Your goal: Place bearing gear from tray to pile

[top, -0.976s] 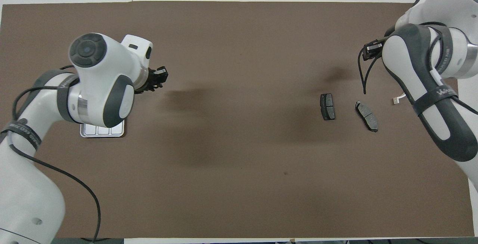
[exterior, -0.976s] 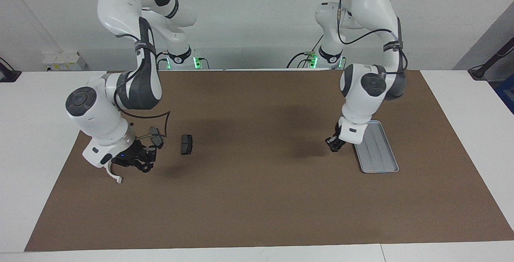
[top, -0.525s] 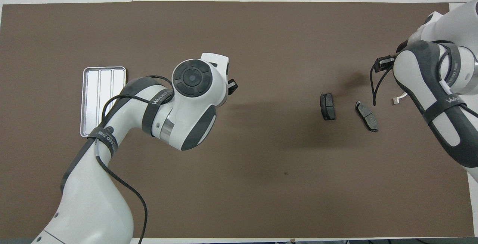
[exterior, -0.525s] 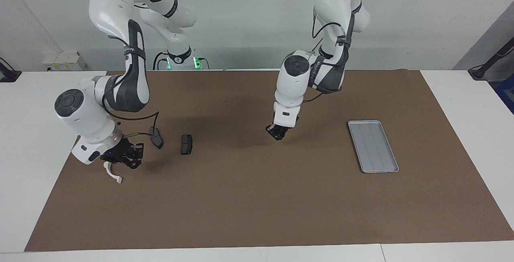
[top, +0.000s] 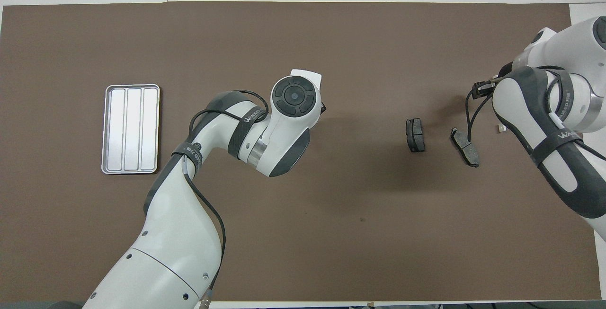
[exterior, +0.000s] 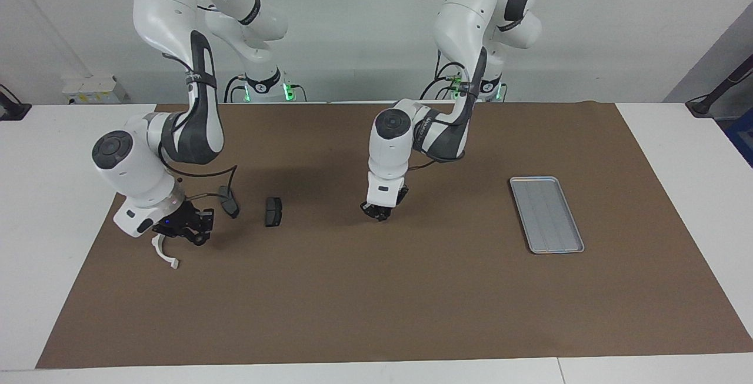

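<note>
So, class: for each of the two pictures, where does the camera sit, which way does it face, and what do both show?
Facing view: high across the table, looking at the robots; both arms show whole, left gripper over the mat, right gripper by the white bracket.
Overhead view: high above the robots' end, looking steeply down; arms enter from below and from the right.
Shared: tray, two brake pads.

Robotics lab: two white arms [exterior: 176, 78], brown mat [exterior: 376, 290], bare wall.
</note>
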You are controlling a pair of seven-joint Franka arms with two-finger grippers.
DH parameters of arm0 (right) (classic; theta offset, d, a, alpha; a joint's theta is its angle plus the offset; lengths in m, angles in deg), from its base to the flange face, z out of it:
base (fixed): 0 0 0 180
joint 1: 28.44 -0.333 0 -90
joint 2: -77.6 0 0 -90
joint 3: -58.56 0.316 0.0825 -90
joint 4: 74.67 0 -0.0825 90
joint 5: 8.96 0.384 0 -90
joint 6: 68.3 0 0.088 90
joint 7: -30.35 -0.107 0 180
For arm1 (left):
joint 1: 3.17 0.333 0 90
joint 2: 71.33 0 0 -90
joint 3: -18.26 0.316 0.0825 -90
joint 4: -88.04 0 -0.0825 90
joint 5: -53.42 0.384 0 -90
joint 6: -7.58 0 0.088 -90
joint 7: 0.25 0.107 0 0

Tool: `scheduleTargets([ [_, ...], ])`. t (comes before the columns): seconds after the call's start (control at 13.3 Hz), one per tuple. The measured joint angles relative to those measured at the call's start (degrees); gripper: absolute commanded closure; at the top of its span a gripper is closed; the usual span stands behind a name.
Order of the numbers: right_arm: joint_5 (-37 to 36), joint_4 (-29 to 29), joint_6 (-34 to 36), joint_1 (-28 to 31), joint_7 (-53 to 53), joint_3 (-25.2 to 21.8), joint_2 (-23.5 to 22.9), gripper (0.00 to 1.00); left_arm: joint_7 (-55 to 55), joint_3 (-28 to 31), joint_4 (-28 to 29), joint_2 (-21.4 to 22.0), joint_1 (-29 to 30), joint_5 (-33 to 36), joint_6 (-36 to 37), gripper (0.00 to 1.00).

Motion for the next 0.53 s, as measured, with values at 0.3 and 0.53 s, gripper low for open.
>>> scheduleTargets([
  [0.3,-1.7,1.04,-1.53,0.01,0.0,0.0,-0.03,1.0,0.0,0.39,-0.47,-0.1,0.01,0.04,0.0,1.0],
  [0.53,-1.78,1.98,-2.92,0.04,0.0,0.0,-0.22,1.0,0.0,0.48,-0.4,-0.15,0.03,0.51,0.02,1.0],
])
